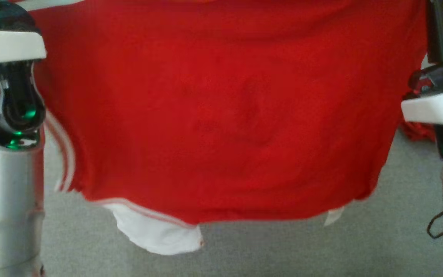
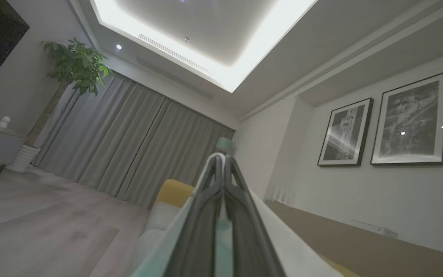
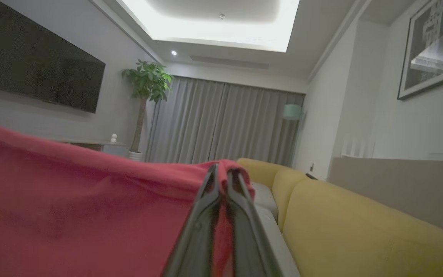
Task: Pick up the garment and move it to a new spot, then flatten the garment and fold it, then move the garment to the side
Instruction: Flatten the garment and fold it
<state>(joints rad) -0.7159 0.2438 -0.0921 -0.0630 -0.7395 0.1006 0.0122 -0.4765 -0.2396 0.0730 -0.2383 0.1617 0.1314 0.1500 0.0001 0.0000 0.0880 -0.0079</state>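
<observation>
The garment (image 1: 221, 115) is a red shirt with white trim, hanging spread wide between my two arms in the head view. Its lower hem and a white piece (image 1: 156, 231) dangle above the grey surface (image 1: 283, 250). My left forearm (image 1: 10, 115) stands at the left edge and my right forearm (image 1: 437, 107) at the right edge. In the right wrist view my right gripper (image 3: 223, 173) is shut on a red edge of the garment (image 3: 71, 211). In the left wrist view my left gripper (image 2: 221, 157) is shut on pale cloth (image 2: 283, 238) that drapes off both sides of the fingers.
A yellow sofa (image 3: 360, 231) runs along the right wall with framed pictures (image 2: 410, 119) above it. Grey curtains (image 3: 225, 123), a potted plant (image 3: 146, 80) and a wall screen (image 3: 40, 77) stand at the far side of the room.
</observation>
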